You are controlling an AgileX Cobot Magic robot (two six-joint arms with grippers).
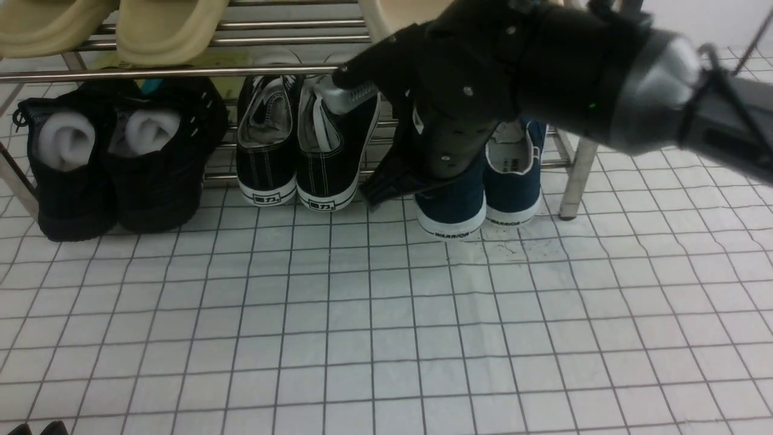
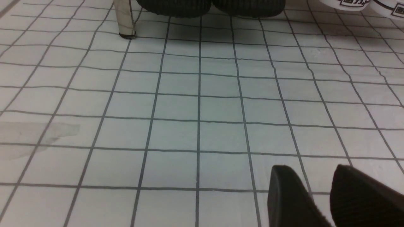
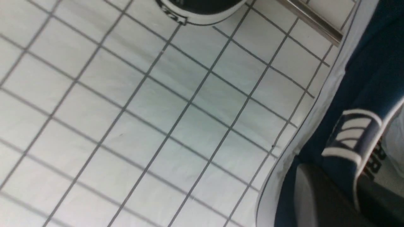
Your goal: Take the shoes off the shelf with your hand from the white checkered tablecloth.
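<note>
The navy blue shoes stand at the right end of the shelf's point(image 1: 181, 73) lowest tier, heels toward me. The left shoe point(image 1: 450, 211) sits a little further forward than the right shoe point(image 1: 513, 193). My right gripper point(image 1: 444, 172) reaches down from the big black arm onto the left shoe's left side. In the right wrist view the right gripper point(image 3: 353, 189) is shut on the navy shoe's left side wall, with one grey finger point(image 3: 312, 195) outside and the other inside. My left gripper point(image 2: 318, 179) is open and empty, low over the white checkered tablecloth point(image 1: 386, 326).
Black lace-up sneakers point(image 1: 308, 151) stand just left of the navy pair, and all-black foam-stuffed shoes point(image 1: 115, 169) stand further left. Beige slippers point(image 1: 163, 30) lie on the tier above. A steel shelf leg point(image 1: 574, 181) stands right of the navy pair.
</note>
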